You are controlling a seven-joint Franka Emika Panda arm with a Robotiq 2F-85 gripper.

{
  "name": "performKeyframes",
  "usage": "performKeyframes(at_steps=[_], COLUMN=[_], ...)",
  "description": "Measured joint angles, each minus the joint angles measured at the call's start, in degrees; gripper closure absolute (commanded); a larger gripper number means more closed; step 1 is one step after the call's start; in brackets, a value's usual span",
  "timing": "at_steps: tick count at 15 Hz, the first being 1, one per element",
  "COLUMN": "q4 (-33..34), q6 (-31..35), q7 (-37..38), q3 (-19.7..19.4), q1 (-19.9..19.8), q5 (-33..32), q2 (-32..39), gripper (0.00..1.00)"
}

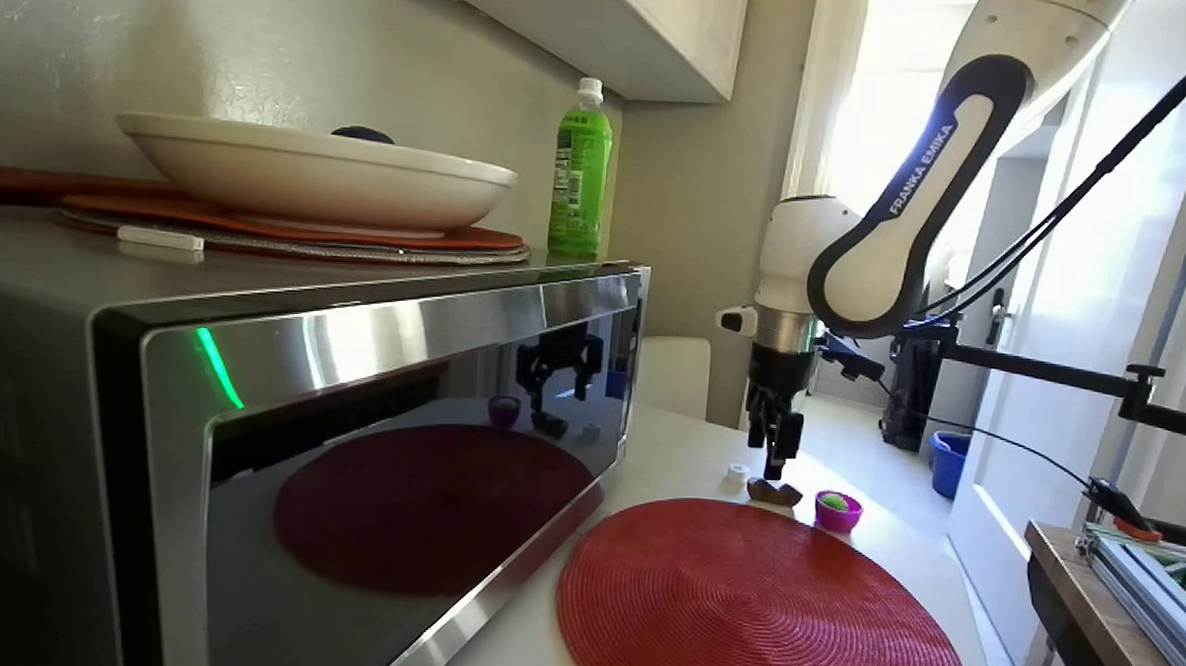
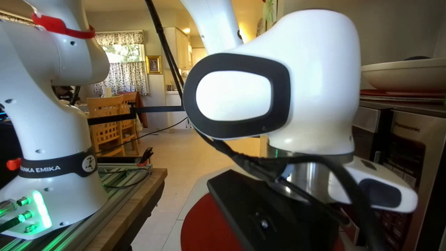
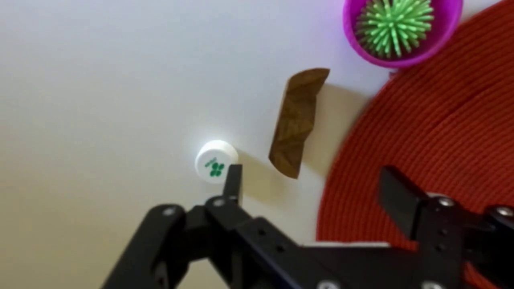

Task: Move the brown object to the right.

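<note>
The brown object point(image 1: 774, 493) is a small, low, faceted brown lump on the white table, between a white cap and a pink cup. It also shows in the wrist view point(image 3: 295, 120), lying beside the placemat with a gap. My gripper point(image 1: 773, 456) points down just above it in an exterior view. In the wrist view the gripper's fingers point(image 3: 311, 176) are wide apart with nothing held between them. The brown object lies ahead of the fingertips there, apart from both. The brown object and the fingers do not show in the exterior view that the arm fills.
A white cap point(image 3: 215, 160) stands close to one finger. A pink cup point(image 1: 836, 514) with a green spiky ball stands at the placemat's edge. The round red placemat point(image 1: 741, 600) covers much of the table. A microwave point(image 1: 383, 334) bears a large bowl point(image 1: 310, 171) and a green bottle point(image 1: 582, 172).
</note>
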Motion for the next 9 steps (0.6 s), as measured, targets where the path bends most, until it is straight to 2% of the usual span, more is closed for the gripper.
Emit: performKeyframes(at_steps=[4,9], q4=[-1.9,-2.8], q6=[-10.3,-23.8], q7=[-4.7,-1.9], q3=[5.0,4.8], q1=[0.2,4.5], q5=[4.8,7.8], q2=[-7.4,-17.9], gripper=[0.00,0.00])
